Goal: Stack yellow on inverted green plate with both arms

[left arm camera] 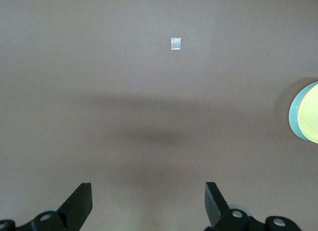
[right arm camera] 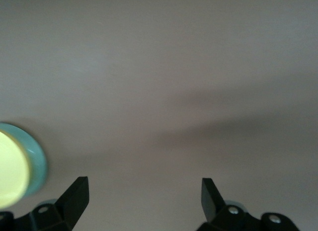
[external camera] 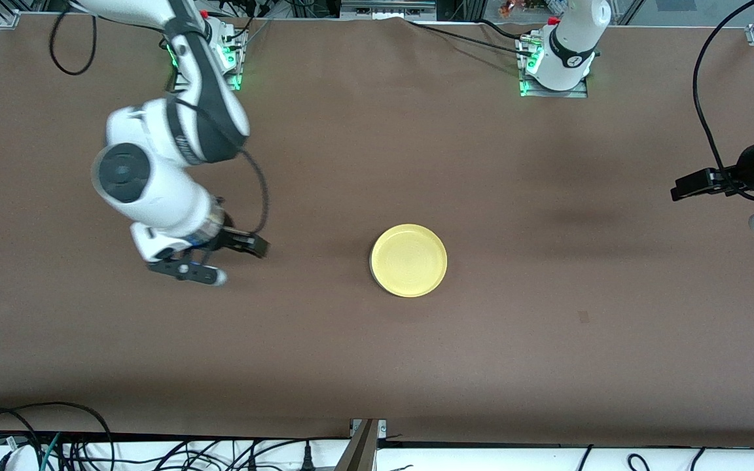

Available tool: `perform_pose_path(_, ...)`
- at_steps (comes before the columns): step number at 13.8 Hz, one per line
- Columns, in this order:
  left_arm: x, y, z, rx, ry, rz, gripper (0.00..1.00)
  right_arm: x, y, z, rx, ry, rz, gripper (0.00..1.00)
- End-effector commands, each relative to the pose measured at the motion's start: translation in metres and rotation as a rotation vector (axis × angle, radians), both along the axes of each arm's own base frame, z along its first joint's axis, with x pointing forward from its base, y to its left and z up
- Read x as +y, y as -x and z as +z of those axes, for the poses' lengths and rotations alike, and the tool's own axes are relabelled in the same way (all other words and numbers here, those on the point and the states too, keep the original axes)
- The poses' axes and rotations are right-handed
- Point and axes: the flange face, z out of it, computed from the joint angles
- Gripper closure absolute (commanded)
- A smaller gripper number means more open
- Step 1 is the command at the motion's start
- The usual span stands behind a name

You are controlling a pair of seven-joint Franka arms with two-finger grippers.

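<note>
Two plates stacked mid-surface: yellow [external camera: 408,260] on green plate [right arm camera: 36,164]. Both end effectors spread, holding nothing: right end effector [external camera: 210,261] nearer yellow, left end effector [external camera: 701,185] well apart.

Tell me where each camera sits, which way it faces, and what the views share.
Front view: high across the table, facing both arms' bases; shows the right claw and left claw over bare table.
Left wrist view: looks down past the open left claw at the table.
Right wrist view: looks down past the open right claw.
Shared: the yellow plate stacked on the green plate.
</note>
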Motion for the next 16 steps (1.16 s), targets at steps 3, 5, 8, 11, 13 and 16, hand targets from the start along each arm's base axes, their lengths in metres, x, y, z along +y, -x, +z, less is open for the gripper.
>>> perform_pose_path(3, -0.002, -0.005, 0.004, -0.007, 0.017, -0.017, 0.0, -0.129, 0.011, 0.061, 0.045, -0.019, 0.125, 0.0)
perform_pose_path(5, -0.004, -0.006, 0.005, -0.01, 0.015, -0.018, 0.0, -0.157, 0.027, 0.087, 0.078, 0.038, 0.168, 0.0)
perform_pose_path(8, -0.003, -0.011, 0.005, -0.015, 0.014, -0.015, 0.0, -0.182, 0.069, 0.112, 0.092, 0.085, 0.174, 0.0)
perform_pose_path(11, -0.004, -0.011, 0.006, -0.016, 0.016, -0.016, 0.0, -0.195, 0.092, 0.097, -0.018, 0.065, 0.148, 0.0)
perform_pose_path(13, -0.005, -0.011, 0.006, -0.017, 0.017, -0.018, 0.0, -0.207, 0.094, 0.105, -0.007, 0.045, 0.121, 0.0)
perform_pose_path(16, -0.005, -0.011, 0.005, -0.015, 0.015, -0.018, 0.0, -0.209, 0.1, 0.113, 0.012, 0.036, 0.108, 0.0)
